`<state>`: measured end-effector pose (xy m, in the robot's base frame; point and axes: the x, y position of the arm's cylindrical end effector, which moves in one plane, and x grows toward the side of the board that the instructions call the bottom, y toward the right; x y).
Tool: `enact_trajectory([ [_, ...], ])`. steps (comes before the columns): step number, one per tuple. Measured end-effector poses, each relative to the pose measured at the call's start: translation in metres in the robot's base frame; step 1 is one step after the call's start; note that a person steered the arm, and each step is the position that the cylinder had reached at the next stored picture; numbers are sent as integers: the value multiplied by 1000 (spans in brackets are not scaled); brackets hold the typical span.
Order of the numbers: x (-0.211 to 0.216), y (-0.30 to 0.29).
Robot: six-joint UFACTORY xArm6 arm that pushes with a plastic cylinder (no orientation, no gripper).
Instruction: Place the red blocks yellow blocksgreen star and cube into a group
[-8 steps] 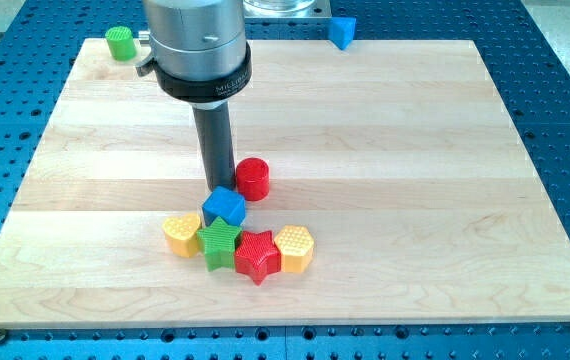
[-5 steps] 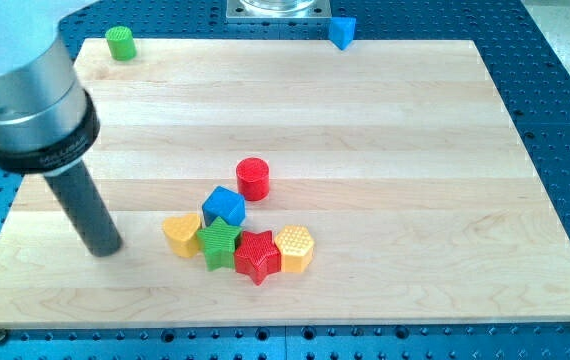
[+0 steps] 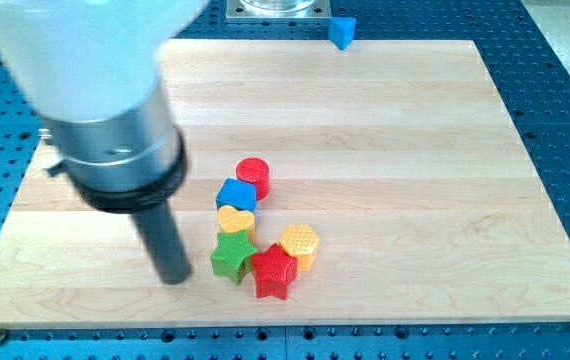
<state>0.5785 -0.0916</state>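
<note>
Near the wooden board's lower middle, six blocks are packed together: a red cylinder touches a blue cube, with a yellow heart, green star, red star and yellow hexagon below. My tip, a bare rod holding nothing, is seen just left of the green star. The board's upper left is hidden by the arm. Another blue block, shape unclear, sits at the top edge.

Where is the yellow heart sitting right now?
The yellow heart sits in the board's lower middle, wedged between the blue cube above and the green star below.
</note>
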Motion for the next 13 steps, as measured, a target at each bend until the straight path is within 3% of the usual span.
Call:
enact_trajectory([
  [1, 0, 50],
  [3, 40, 13],
  [6, 40, 63],
  [8, 40, 198],
  [9, 39, 197],
  [11, 32, 137],
  [12, 18, 155],
  [13, 18, 223],
])
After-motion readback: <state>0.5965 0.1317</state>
